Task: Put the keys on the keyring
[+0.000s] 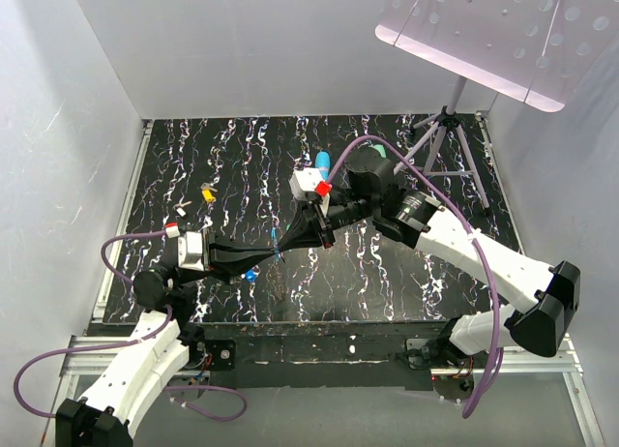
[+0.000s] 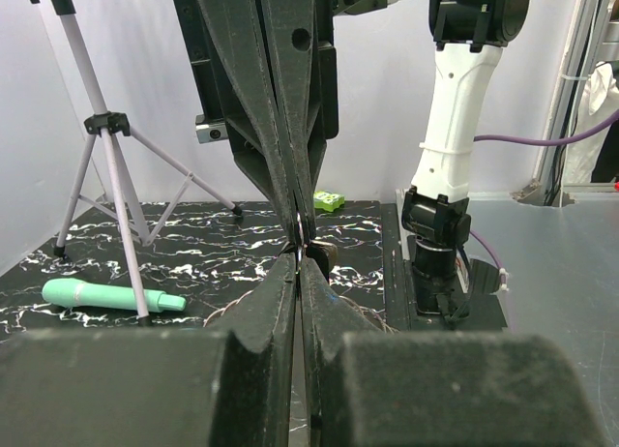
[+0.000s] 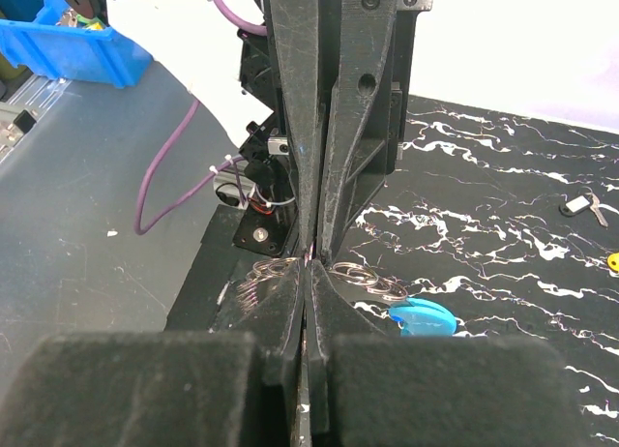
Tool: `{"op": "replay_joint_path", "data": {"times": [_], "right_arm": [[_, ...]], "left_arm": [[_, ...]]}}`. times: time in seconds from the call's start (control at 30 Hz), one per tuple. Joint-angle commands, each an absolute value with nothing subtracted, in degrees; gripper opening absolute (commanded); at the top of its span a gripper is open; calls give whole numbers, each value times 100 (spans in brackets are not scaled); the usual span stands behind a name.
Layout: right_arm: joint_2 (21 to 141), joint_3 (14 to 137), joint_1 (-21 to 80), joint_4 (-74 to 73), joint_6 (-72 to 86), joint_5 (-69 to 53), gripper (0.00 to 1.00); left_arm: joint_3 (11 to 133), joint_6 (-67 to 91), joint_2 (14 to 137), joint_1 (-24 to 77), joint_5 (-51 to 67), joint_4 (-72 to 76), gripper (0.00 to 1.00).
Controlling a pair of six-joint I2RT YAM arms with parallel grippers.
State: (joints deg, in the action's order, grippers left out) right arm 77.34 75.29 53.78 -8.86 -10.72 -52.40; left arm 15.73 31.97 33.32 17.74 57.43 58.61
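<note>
You have both arms meeting tip to tip over the middle of the table [image 1: 406, 273]. That reads as a two-handed hold: one set of fingers to steady the loop, the other to work it open or feed a key on. Your left gripper [image 2: 299, 263] is pressed together with no gap showing. Your right gripper [image 3: 309, 273] is likewise squeezed flat, its tips touching the left one's. Something very thin sits at that meeting point, but you cannot tell from these views whether either pair actually nips it. The keyring [image 3: 366, 278] lies right under the tips. Its pale loops of chain spill out on both sides of the right fingers, and a bright blue piece [image 3: 426, 318] rests just beside them; whether that is band or key head is hard to say. The loose keys are no part of this hold. The yellow key [image 1: 206, 193] lies well apart, toward the far left of the table, with the pale key [image 3: 577, 205] near it, so you would likely need to fetch one before any threading.
</note>
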Motion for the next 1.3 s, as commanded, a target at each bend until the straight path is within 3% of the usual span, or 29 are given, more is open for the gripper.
{"op": "replay_joint_path", "data": {"times": [0.0,1.27], "right_arm": [[7778,7611,5449,-764,-1099,-5265,1],[7576,7383,5476,-1538,-2145,-5045,1]], "left_arm": [[1740,3147,3314,1767,5537,5792,0],[1872,3322,3164,1705,5150,5256,0]]}}
